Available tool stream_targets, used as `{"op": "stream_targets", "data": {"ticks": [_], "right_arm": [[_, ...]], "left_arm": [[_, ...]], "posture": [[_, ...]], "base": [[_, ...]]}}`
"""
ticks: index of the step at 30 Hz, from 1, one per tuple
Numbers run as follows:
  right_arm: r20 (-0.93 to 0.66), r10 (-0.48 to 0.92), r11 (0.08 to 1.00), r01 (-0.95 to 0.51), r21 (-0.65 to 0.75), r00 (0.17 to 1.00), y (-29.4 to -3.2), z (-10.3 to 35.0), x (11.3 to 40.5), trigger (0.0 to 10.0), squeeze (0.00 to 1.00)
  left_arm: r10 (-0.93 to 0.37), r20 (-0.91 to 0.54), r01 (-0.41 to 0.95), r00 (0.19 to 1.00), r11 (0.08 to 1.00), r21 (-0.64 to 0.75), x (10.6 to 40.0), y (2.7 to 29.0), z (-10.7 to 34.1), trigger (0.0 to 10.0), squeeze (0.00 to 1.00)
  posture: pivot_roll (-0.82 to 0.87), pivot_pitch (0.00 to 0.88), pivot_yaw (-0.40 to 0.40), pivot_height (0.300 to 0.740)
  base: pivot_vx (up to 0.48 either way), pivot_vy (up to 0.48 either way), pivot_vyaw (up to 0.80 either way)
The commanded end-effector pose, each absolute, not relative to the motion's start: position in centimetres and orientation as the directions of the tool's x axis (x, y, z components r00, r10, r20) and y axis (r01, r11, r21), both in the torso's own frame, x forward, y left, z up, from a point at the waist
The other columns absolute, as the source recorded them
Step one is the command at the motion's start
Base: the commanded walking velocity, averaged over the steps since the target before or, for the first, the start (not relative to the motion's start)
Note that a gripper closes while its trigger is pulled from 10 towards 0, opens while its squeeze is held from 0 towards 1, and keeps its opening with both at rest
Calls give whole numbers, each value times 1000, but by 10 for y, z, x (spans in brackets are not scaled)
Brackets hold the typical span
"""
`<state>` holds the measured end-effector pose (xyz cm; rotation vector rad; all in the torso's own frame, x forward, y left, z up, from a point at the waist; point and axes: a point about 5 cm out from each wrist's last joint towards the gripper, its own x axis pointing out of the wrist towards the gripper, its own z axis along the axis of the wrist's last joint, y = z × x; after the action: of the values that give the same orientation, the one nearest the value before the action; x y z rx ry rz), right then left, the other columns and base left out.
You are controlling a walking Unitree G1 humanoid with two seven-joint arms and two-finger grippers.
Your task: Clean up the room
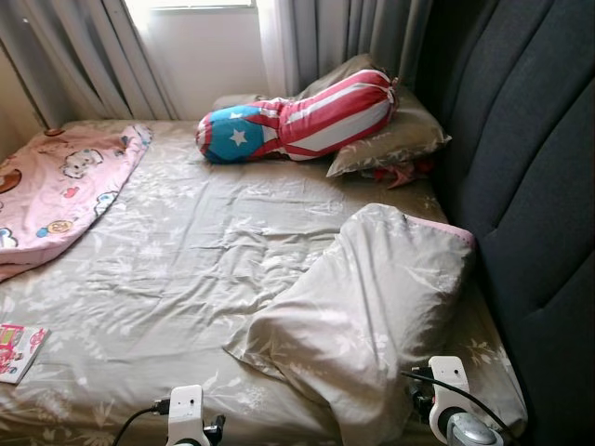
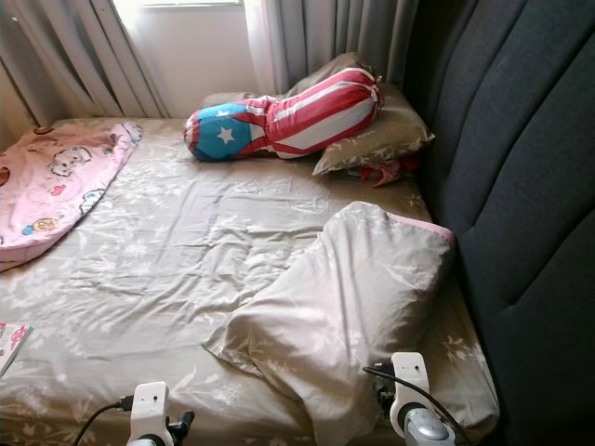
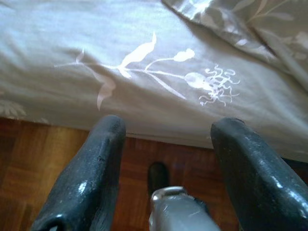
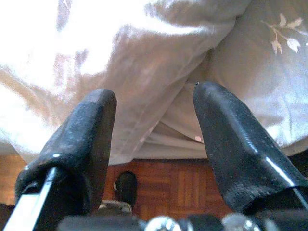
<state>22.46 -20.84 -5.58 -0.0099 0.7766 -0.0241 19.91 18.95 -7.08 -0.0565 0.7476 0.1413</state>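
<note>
Where the bed (image 1: 204, 279) meets the dark padded headboard (image 1: 530, 167), a large pillow (image 1: 372, 307) in the same beige floral cloth lies slumped, its lower corner sagging over the mattress edge nearest the robot. Further up against the headboard a second beige pillow (image 1: 390, 139) sits tilted, and a bolster (image 1: 297, 116) striped red and white with a blue star end rests across it. Something red (image 1: 400, 172) pokes out from beneath that pillow; what it is cannot be told. Over on the robot's left a pink cartoon-print blanket (image 1: 56, 186) lies spread on the far corner of the rumpled sheet, and a small pink booklet (image 1: 19, 351) sits at the near left edge. Grey curtains (image 1: 84, 56) hang either side of a bright window (image 1: 200, 37) behind the bed.

Both arms are held low at the bed's edge. The left gripper (image 3: 166, 134) has its fingers spread apart with nothing between them, over the sheet's hanging side and a wooden parquet floor (image 3: 29, 159). The right gripper (image 4: 154, 106) is likewise spread and empty, just before the drooping pillow.
</note>
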Motion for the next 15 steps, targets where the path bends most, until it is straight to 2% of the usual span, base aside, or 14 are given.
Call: {"op": "stream_targets", "data": {"ticks": [1,13,14,15], "right_arm": [[-652,-25,999,42,11,758,-207,-52,228,10000,0],[-509,25,997,15,75,860,-204,-41,235,10000,0],[-493,29,997,12,80,869,-205,-39,235,10000,0],[-490,28,997,14,80,871,-205,-39,234,10000,0]], "left_arm": [[91,-650,-131,754,991,-12,199,191,-69,10000,0],[83,-558,-123,826,992,-35,203,190,-61,10000,0],[76,-411,-119,909,990,-80,257,191,-24,10000,0],[74,-363,-112,929,990,-86,268,190,-14,10000,0]], "posture": [[-125,21,26,740],[-144,0,21,740],[-143,0,17,740],[-143,0,17,740]], "base": [[0,0,0],[0,0,0],[0,0,0],[0,0,0]]}}
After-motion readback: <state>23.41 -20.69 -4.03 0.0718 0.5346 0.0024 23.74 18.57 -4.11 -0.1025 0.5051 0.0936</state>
